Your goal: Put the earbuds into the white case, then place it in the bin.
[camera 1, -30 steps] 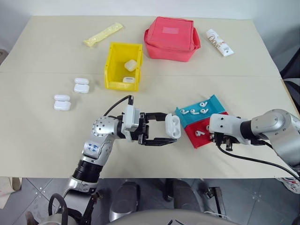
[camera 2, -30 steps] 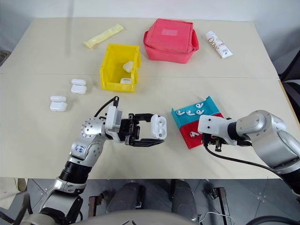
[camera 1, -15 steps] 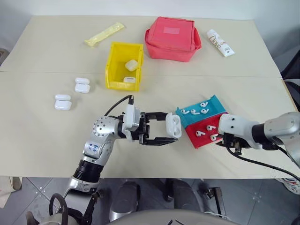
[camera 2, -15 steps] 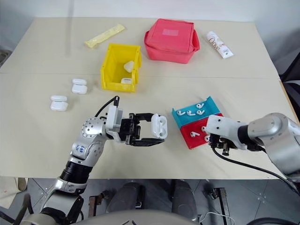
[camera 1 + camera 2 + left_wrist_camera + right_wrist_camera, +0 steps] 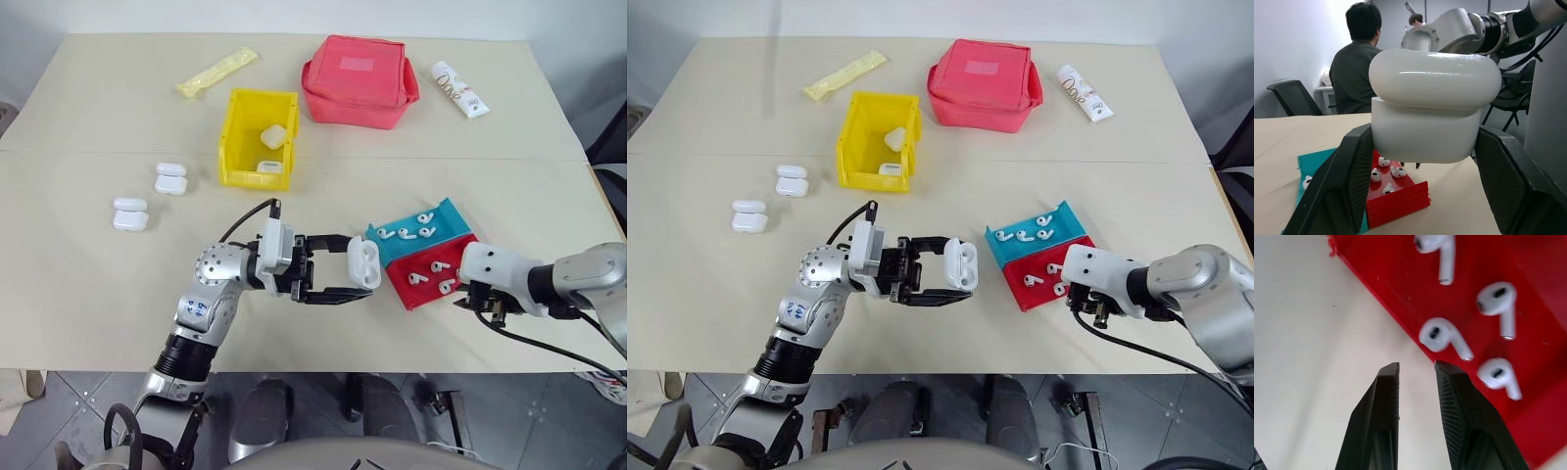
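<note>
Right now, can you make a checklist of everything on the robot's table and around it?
Surface: beige table.
Job's things: white case held in the left claw; earbuds in the red tray, more in the teal tray; two cases lie in the yellow bin; two spare cases.
Clutter: red pouch, yellow packet, white tube.
Claws: left shut on the case; right claw slightly parted, empty, at the red tray's edge.
Cables: black, on both wrists.
Surroundings: seated person, office chairs.
</note>
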`<state>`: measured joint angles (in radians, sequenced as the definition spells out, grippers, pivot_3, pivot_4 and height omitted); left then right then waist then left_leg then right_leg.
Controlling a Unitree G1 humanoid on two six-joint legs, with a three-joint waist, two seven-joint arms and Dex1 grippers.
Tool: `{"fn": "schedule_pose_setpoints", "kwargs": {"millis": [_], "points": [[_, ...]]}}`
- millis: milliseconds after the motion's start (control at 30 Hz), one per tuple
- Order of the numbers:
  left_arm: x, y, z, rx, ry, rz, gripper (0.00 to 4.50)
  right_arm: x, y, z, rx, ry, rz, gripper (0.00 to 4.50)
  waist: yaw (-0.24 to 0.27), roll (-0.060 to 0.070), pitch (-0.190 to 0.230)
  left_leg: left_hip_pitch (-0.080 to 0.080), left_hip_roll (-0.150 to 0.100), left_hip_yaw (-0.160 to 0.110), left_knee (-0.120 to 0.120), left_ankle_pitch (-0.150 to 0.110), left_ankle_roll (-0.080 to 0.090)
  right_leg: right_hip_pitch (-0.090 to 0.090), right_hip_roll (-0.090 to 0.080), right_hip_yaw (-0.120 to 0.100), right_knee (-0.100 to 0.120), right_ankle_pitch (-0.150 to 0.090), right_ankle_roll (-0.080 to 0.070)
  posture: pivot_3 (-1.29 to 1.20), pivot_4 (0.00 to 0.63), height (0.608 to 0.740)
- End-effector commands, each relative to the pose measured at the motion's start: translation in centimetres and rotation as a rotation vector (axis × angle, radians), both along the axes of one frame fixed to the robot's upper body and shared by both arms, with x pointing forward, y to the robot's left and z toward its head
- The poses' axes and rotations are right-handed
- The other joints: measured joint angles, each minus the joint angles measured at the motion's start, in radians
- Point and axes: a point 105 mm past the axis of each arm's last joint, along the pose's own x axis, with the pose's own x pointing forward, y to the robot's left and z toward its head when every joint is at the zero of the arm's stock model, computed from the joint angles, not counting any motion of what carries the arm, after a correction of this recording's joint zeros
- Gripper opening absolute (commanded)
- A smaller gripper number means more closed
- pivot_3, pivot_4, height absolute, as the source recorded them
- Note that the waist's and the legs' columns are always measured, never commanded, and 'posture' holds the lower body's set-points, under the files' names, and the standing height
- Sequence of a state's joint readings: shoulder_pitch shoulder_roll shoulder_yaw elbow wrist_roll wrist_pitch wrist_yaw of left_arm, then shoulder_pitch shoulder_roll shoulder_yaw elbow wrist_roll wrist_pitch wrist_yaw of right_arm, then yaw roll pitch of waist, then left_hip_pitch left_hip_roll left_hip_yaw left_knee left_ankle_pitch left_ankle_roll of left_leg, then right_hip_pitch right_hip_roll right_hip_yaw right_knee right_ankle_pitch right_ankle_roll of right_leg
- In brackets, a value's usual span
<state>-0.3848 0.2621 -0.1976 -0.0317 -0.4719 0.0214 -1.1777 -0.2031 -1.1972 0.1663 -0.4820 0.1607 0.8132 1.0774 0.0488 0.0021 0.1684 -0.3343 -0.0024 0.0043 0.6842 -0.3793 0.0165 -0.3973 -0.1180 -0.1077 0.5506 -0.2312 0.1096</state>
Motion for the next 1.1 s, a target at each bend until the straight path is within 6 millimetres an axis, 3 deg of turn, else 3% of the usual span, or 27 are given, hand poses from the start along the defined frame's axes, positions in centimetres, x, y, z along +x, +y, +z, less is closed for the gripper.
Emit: {"fn": "schedule_pose_setpoints", "kwargs": {"millis": [33, 333, 633, 1100], "points": [[-0.6, 0.0, 0.9, -0.021, -0.036, -0.011, 2.76, 0.2, 0.6, 0.6, 0.007, -0.024, 0.022, 1.18, 0.001, 0.000, 0.000, 0.000, 0.000, 0.000, 0.000, 0.000, 0.000, 0.000, 0.000, 0.000, 0.000, 0.000, 0.000, 0.00, 0.150, 0.740], [-0.6, 0.0, 0.9, -0.020, -0.033, -0.006, 2.76, 0.5, 1.2, 0.6, 0.024, -0.031, 0.034, 1.18, 0.001, 0.000, 0.000, 0.000, 0.000, 0.000, 0.000, 0.000, 0.000, 0.000, 0.000, 0.000, 0.000, 0.000, 0.000, 0.00, 0.150, 0.740], [-0.4, 0.0, 0.9, -0.021, -0.034, 0.000, 2.76, -0.2, 1.3, 2.3, -0.008, -0.055, 0.045, 1.18, 0.001, 0.000, 0.000, 0.000, 0.000, 0.000, 0.000, 0.000, 0.000, 0.000, 0.000, 0.000, 0.000, 0.000, 0.000, 0.00, 0.150, 0.740], [-0.4, -0.2, 0.9, -0.024, -0.033, -0.004, 2.76, 1.3, 1.9, 2.0, 0.025, -0.069, -0.104, 1.18, 0.001, 0.000, 0.000, 0.000, 0.000, 0.000, 0.000, 0.000, 0.000, 0.000, 0.000, 0.000, 0.000, 0.000, 0.000, 0.00, 0.150, 0.740]]}}
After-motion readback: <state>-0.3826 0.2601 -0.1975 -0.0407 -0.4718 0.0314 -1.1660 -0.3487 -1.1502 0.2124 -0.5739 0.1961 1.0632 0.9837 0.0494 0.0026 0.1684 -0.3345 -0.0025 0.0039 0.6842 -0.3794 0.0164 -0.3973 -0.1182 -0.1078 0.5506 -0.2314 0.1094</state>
